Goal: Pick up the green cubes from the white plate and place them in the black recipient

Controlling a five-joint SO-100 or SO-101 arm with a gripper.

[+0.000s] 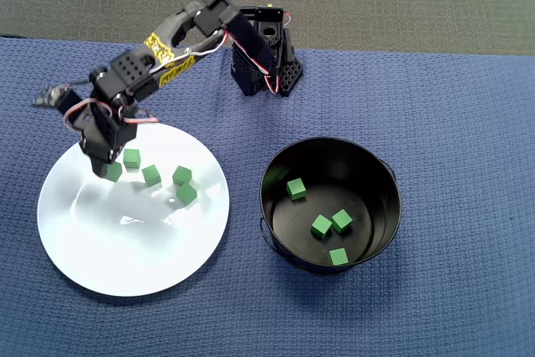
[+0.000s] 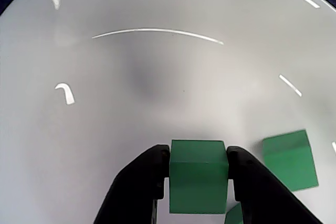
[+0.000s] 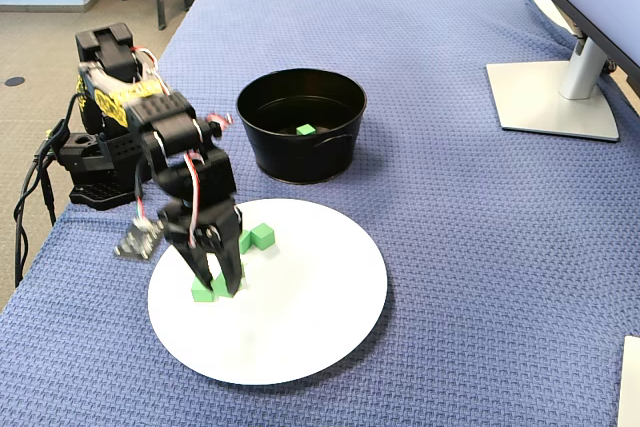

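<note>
Black two-finger pincer [image 2: 198,182] pinching one small matte green cube [image 2: 198,174] on the round white plate [image 1: 125,248]; apparently four remain there, four lie inside the black metal pot [image 1: 380,175].

The white plate [image 2: 157,66] is smooth and glossy, with bright streaks of glare toward twelve and two o'clock in the wrist view. The green cubes [image 2: 198,182] look matt, the black fingers [image 2: 142,187] plastic. The black pot [image 1: 330,204] is shiny metal on a rough blue woven cloth [image 3: 450,97].
</note>
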